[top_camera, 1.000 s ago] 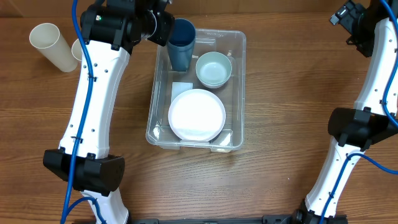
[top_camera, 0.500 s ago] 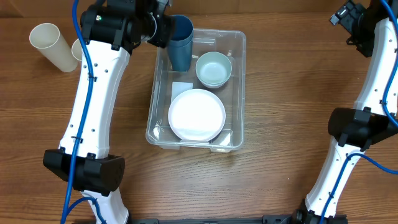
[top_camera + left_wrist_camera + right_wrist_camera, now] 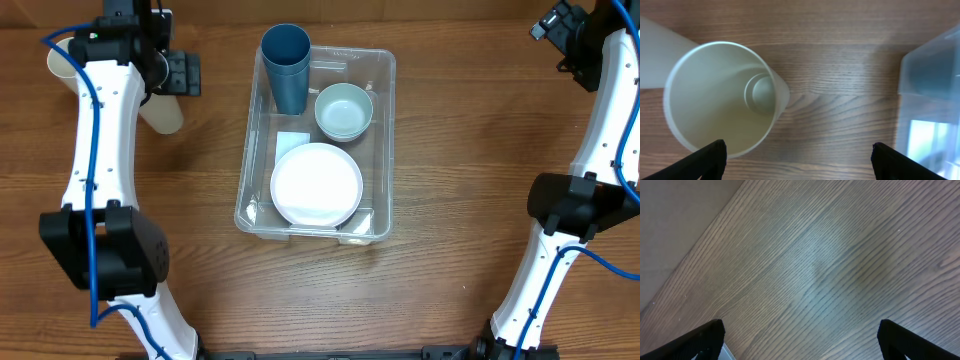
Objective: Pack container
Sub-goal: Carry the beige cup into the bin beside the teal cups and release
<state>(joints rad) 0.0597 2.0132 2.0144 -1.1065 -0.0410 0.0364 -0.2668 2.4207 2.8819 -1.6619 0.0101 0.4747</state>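
Observation:
The container, a clear plastic bin, sits mid-table. Inside it a blue cup stands upright in the far left corner, with a pale green bowl beside it and a white plate nearer the front. My left gripper hovers left of the bin, open and empty. Below it a cream cup lies on its side, partly under the left finger. The bin's wall shows at the right edge of that view. My right gripper is open over bare wood at the far right.
A second cream cup lies behind the left arm at the far left, next to the first cream cup. The right arm's base and links stand right of the bin.
My left gripper opened and let go of the blue cup, which now stands in the bin. The arm swung left and is now over the cream cups. The right arm has not moved.

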